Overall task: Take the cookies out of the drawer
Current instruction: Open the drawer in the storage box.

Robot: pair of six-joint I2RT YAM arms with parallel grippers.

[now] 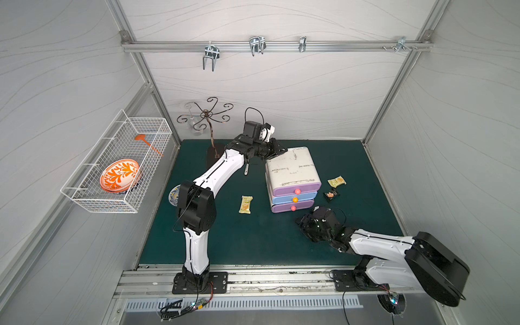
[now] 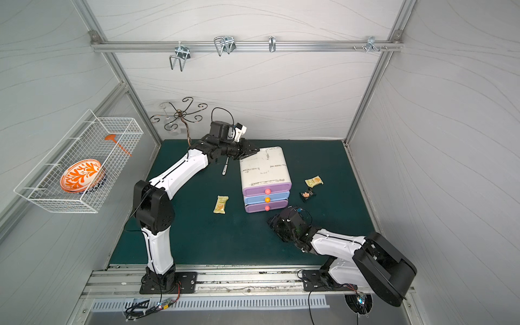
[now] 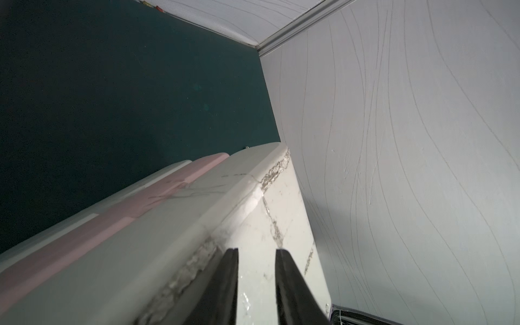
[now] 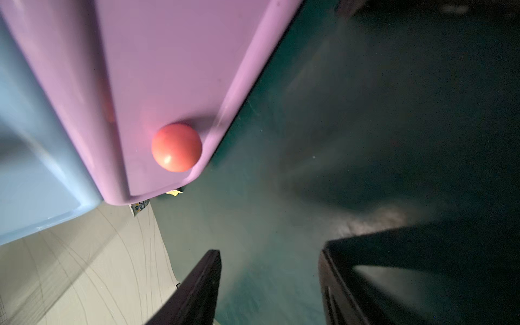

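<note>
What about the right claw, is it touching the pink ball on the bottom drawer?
Apart. In the right wrist view, bare green mat lies between the open right claw and the pink ball.

On the side wall, a white wire basket [image 1: 101, 204] with an orange-and-white patterned plate [image 1: 119, 175] leaning inside and an orange long-handled utensil [image 1: 139, 137] behind it. At the back corner of the dark green worktop [image 1: 253, 247], a metal stand [image 1: 206, 114] with curled arms, and near it a silver cutlery piece [image 1: 246, 170] lying flat. Along the back rail, metal hooks [image 1: 256, 45]; at the worktop's left edge, a blue-patterned dish [image 1: 173, 194], partly hidden.
</note>
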